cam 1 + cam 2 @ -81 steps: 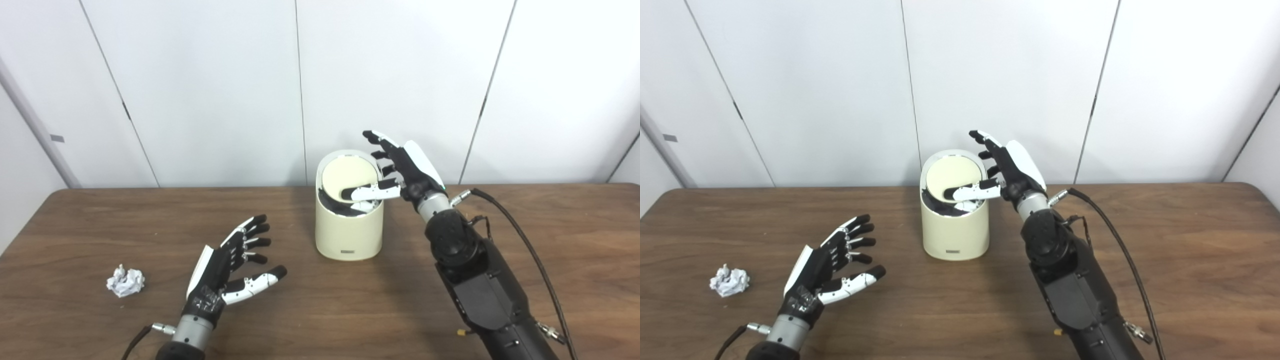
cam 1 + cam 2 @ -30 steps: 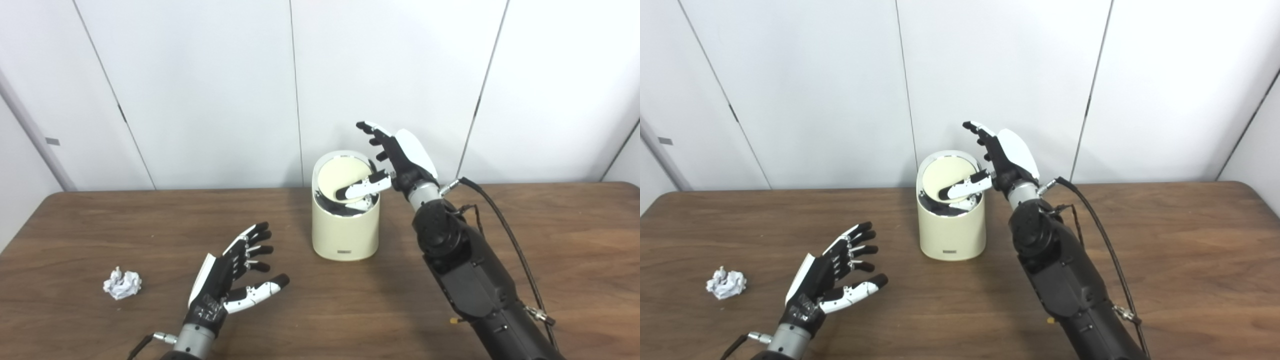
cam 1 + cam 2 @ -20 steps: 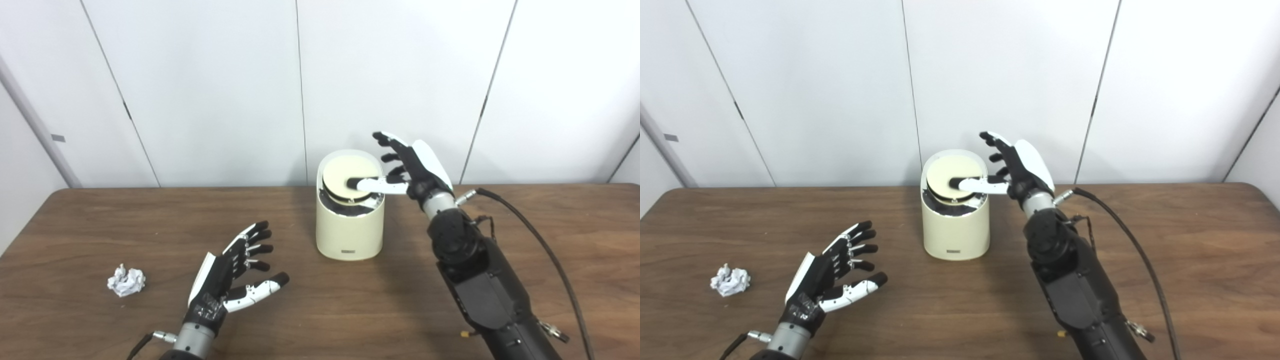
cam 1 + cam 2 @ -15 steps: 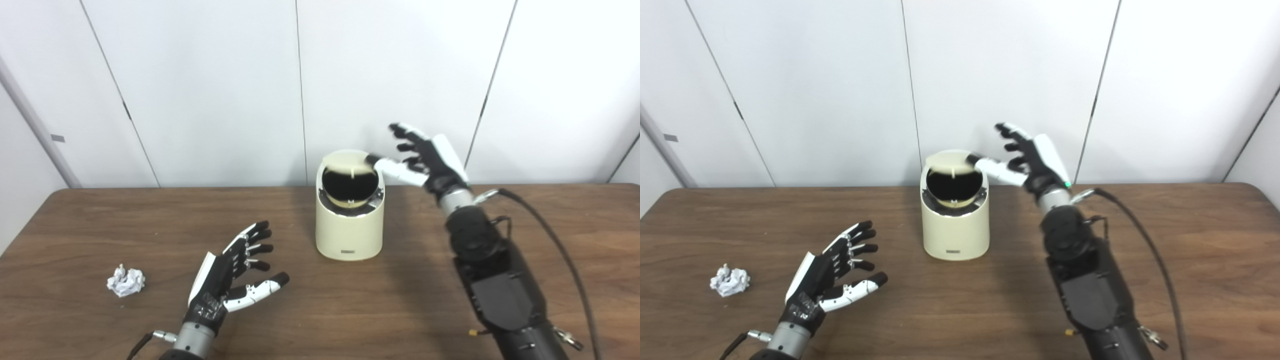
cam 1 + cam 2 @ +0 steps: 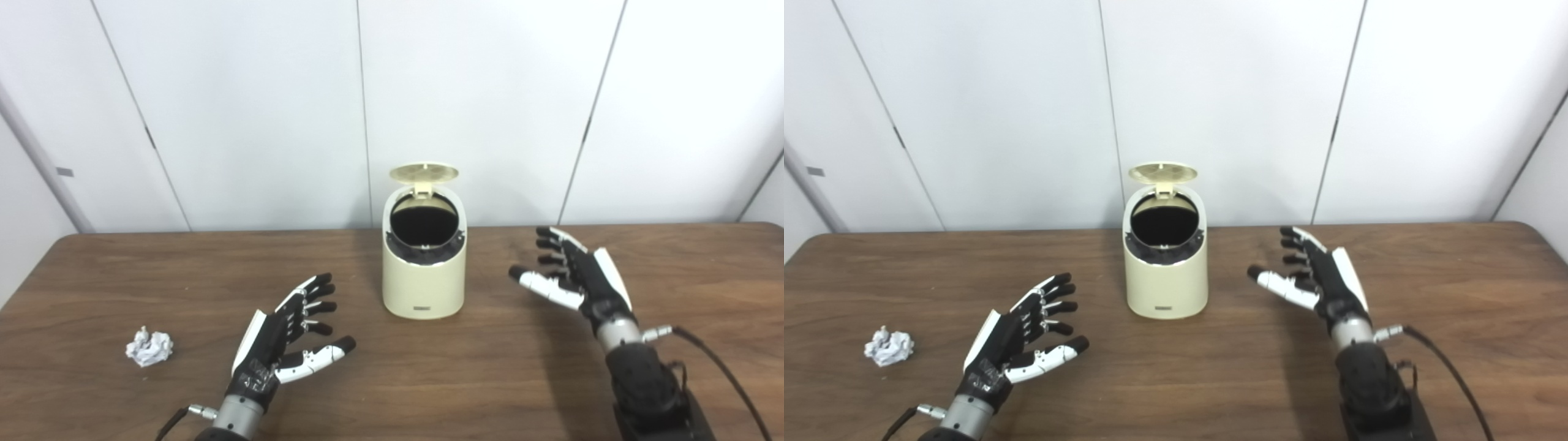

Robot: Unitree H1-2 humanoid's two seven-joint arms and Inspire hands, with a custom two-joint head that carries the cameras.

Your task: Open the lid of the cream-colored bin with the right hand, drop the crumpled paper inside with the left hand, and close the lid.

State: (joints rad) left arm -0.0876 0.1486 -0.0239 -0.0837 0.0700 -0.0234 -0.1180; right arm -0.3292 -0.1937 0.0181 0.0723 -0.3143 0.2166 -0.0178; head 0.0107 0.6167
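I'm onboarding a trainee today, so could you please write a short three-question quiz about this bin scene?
1. True or false: the lid of the bin stands open.
2. Where is the crumpled paper? A) inside the bin B) on the table, left of the left hand C) in the right hand
3. Fill in: both hands are ____ and hold nothing.

Key: 1 true; 2 B; 3 open.
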